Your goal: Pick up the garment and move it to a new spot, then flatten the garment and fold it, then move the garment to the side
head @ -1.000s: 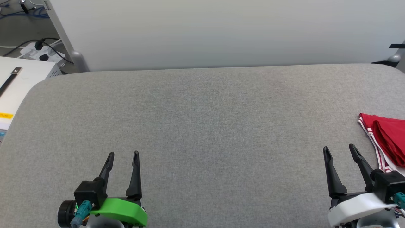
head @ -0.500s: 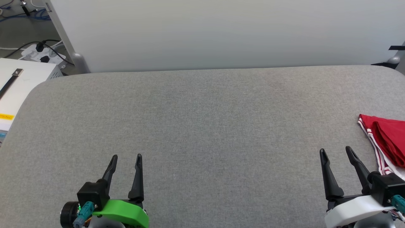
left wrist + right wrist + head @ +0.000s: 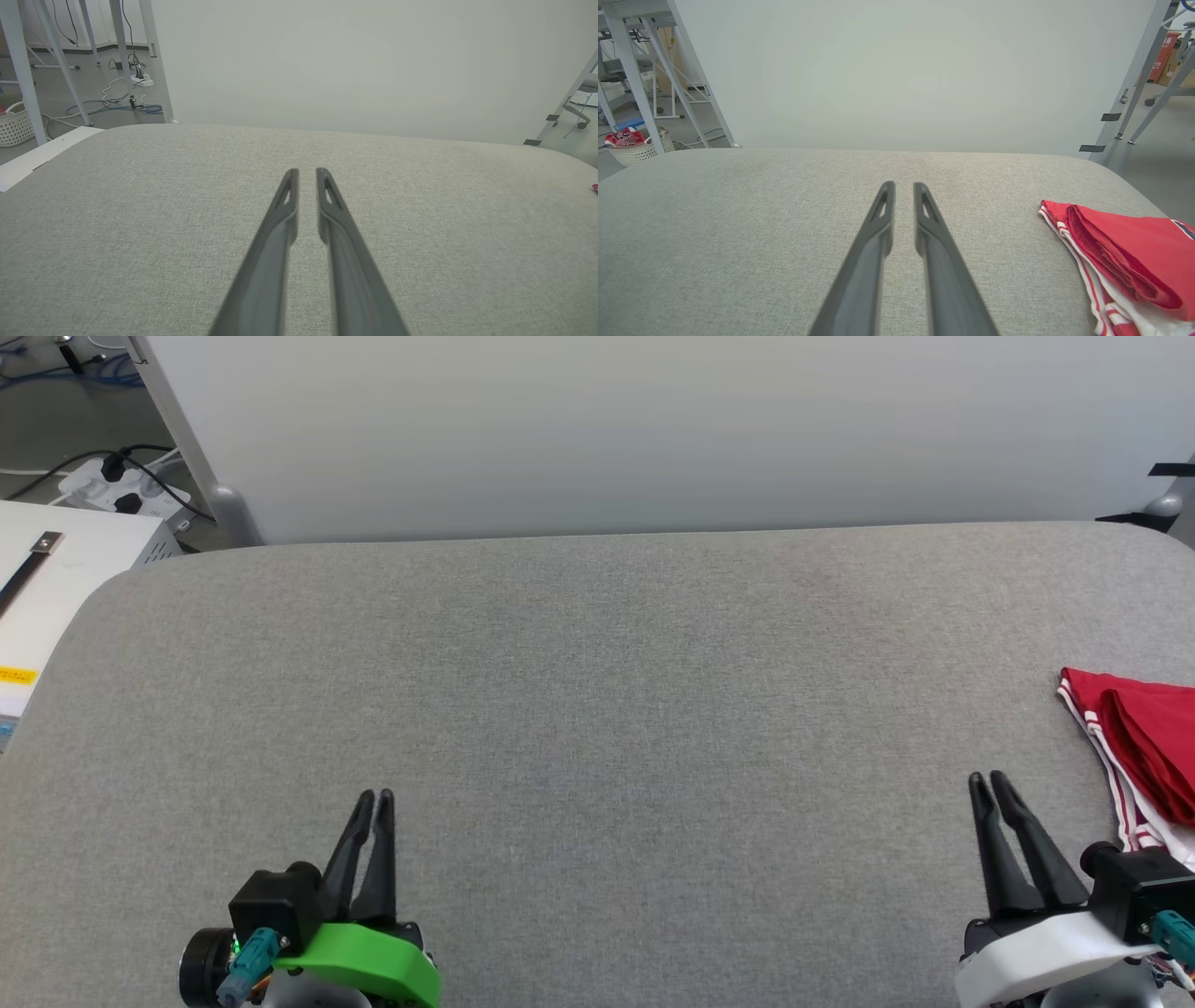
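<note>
The garment (image 3: 1148,737) lies folded at the far right edge of the grey padded table (image 3: 597,691): red cloth with white and striped trim underneath. In the right wrist view the garment (image 3: 1125,242) sits to the right of my fingers, apart from them. My right gripper (image 3: 988,777) hovers at the lower right, just left of the garment, its fingers drawn nearly together on nothing. At the lower left my left gripper (image 3: 375,795) is likewise shut and holds nothing. The wrist views show the left gripper (image 3: 306,173) and the right gripper (image 3: 903,186) each with only a thin slit between the fingers.
A white panel (image 3: 653,429) stands behind the table. Off the table's left end are a white cabinet (image 3: 56,579) and a power strip (image 3: 112,490) with cables. A basket (image 3: 635,149) with red cloth sits on the floor among metal frame legs.
Both grippers have closed from wide open to nearly together, holding nothing. The arms and the garment stay in place; the view shifted only slightly.
</note>
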### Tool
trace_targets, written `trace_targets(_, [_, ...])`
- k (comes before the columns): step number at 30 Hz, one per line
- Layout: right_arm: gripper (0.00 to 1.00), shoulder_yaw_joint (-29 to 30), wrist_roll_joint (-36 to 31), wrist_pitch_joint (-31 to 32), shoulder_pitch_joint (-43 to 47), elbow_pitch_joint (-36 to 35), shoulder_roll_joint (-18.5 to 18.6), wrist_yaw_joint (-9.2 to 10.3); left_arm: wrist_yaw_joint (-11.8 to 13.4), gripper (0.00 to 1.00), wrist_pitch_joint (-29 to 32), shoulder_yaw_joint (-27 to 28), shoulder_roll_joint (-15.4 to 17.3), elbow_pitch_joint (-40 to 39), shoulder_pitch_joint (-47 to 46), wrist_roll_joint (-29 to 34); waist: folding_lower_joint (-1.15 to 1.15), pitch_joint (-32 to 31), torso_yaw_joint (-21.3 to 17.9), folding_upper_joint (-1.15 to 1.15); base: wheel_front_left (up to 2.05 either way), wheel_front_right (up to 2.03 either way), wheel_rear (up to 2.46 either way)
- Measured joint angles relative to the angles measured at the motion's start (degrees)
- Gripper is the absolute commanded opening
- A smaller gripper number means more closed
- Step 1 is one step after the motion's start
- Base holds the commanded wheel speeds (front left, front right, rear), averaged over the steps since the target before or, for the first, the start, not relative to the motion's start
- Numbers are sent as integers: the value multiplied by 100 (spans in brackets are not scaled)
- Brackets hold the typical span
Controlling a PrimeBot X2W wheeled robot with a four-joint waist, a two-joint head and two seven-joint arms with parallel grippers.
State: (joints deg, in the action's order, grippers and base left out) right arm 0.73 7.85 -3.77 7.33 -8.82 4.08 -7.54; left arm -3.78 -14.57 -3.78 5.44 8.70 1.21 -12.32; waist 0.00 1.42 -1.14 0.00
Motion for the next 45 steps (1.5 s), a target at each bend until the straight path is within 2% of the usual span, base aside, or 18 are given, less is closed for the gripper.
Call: trace_targets(45, [0,-29,-264,134,-166,312,-25,0,103,0,552,115,-55,-308,-1,419,0,-55,44,0,0,0,0])
